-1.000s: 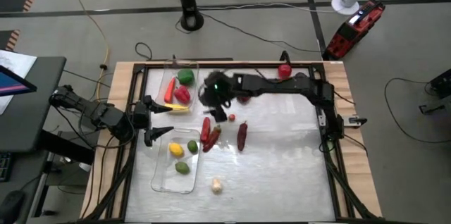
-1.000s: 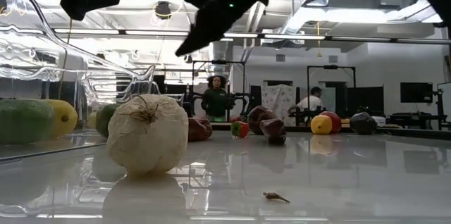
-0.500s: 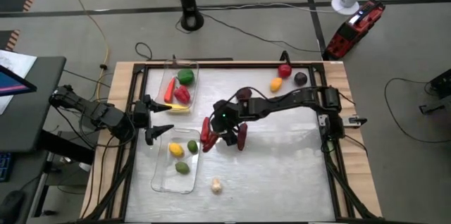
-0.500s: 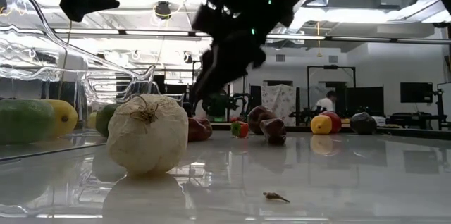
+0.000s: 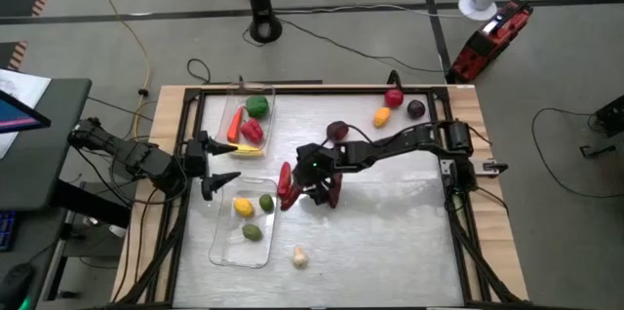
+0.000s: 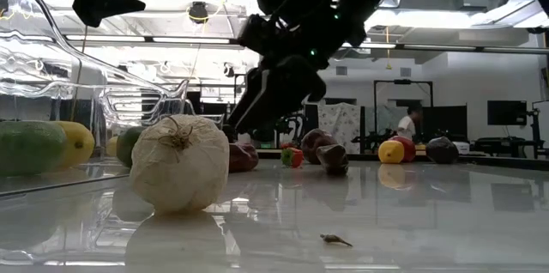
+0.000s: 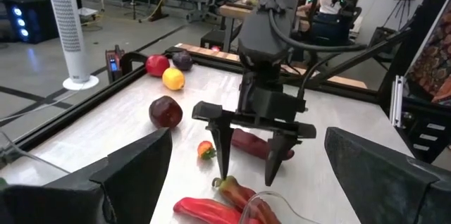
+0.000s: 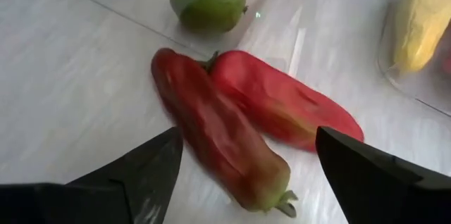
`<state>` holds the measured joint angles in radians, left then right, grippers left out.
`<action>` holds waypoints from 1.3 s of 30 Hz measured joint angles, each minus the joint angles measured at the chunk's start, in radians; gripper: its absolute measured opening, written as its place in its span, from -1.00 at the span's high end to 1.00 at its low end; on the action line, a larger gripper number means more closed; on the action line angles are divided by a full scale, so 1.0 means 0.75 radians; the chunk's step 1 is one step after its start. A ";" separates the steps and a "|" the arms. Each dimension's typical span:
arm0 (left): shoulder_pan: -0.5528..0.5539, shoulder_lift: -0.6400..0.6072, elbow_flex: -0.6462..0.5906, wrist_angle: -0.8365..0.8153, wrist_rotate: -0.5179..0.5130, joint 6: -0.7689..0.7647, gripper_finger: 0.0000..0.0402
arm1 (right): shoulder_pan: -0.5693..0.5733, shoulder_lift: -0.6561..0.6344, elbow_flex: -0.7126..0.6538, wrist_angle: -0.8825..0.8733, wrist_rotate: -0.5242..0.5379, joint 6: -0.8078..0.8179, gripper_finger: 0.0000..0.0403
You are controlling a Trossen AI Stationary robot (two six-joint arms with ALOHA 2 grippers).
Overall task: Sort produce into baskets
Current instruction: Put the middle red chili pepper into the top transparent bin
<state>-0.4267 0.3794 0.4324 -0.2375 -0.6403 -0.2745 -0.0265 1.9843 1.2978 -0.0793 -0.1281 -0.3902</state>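
**Right arm lowers over the red peppers**

On the tabletop (image 5: pixel 390 222), two clear baskets (image 5: pixel 246 232) sit left, partly filled. Our right gripper (image 7: pixel 246 175) hovers with jaws spread above two red peppers (image 8: pixel 239 118) lying touching mid-table, apparently lining up a pick. Its wrist view shows them touching. Our left gripper (image 5: pixel 222 167), jaws spread, waits by the baskets.
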 joint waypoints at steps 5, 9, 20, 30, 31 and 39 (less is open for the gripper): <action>0.000 0.000 0.000 0.001 0.000 0.001 -0.80 | 0.000 0.038 -0.020 0.066 -0.003 0.006 -0.63; 0.001 -0.001 0.000 0.000 -0.003 0.001 -0.80 | 0.007 0.083 -0.017 0.105 -0.021 -0.003 -0.60; 0.001 0.028 0.000 -0.019 -0.001 -0.031 -0.80 | -0.002 0.111 -0.012 0.041 -0.036 -0.003 -0.52; 0.001 0.031 0.000 -0.024 0.000 -0.024 -0.80 | -0.010 0.097 -0.012 -0.043 -0.002 -0.038 -0.11; 0.001 0.033 0.000 -0.024 0.000 -0.017 -0.80 | -0.009 0.090 -0.010 -0.064 0.001 -0.038 -0.05; 0.001 0.032 0.000 -0.022 -0.011 0.001 -0.80 | -0.041 -0.056 0.159 -0.428 0.256 -0.084 0.15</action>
<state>-0.4257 0.4034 0.4324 -0.2537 -0.6486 -0.2737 -0.0572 1.9423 1.4173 -0.4005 0.0643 -0.4530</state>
